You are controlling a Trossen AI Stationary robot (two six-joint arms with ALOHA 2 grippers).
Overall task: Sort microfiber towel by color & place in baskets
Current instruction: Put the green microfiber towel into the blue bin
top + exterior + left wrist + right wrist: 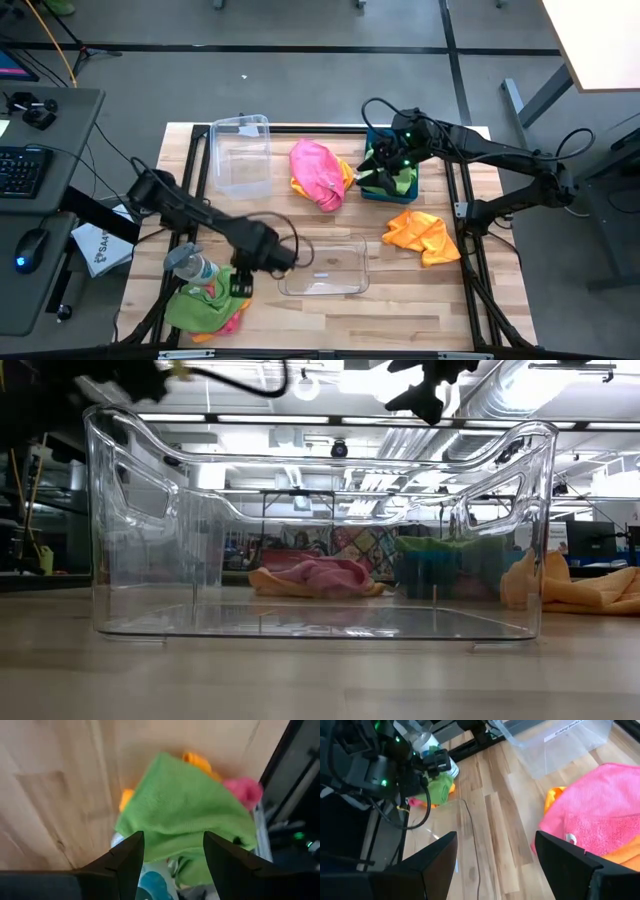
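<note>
The left gripper [170,852] hung open over the green towel [185,820] — a limp, light cloth heaped with pink and orange ones beside a grey-capped bottle [188,264] at the table's near left corner. It would likely sag and drag its neighbours, so a pinch on a raised fold seemed best. The right gripper [372,172] stood open at the blue basket [390,185] — nothing held.

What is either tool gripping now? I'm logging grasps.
Nothing: left tool hangs open over the green towel; right tool is open too.
</note>
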